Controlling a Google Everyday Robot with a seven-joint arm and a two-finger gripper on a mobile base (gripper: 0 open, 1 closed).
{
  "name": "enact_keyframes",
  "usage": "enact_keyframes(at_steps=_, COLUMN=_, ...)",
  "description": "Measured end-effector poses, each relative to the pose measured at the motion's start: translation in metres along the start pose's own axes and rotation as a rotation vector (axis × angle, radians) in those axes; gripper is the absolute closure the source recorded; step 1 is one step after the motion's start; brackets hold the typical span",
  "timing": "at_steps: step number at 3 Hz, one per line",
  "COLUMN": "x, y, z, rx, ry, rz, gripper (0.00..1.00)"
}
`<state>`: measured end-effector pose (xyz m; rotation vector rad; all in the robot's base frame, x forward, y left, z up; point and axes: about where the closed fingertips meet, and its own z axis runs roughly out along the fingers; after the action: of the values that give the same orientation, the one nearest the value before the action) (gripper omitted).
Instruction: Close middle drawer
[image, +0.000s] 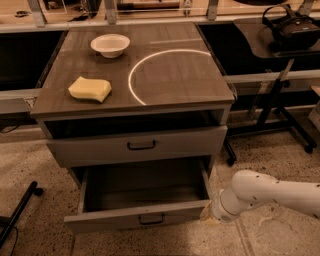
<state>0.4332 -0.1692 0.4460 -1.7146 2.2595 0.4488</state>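
The middle drawer (142, 216) is pulled far out of the grey cabinet. Its flat front panel has a small dark bar handle (151, 219) at centre, and its inside looks empty. The top drawer (140, 145) above it is partly open. The lowest drawer is hidden under the middle one. My gripper (206, 214) is at the end of the white arm (260, 192), low at the right, right by the front right corner of the middle drawer's panel.
On the cabinet top (165, 75) lie a white bowl (110, 45) at the back left, a yellow sponge (90, 89) at the left, and a white painted circle. A dark desk on a wheeled stand (280, 100) is at the right. A black pole (17, 212) lies on the floor at the left.
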Motion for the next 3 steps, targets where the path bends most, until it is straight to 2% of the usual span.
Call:
enact_keyframes(at_steps=2, x=0.013, y=-0.033, z=0.029, rx=0.091, ry=0.079, rz=0.029, gripper=1.00)
enact_keyframes(at_steps=3, x=0.011, y=-0.044, z=0.037, rx=0.133, ry=0.088, rz=0.031, gripper=1.00)
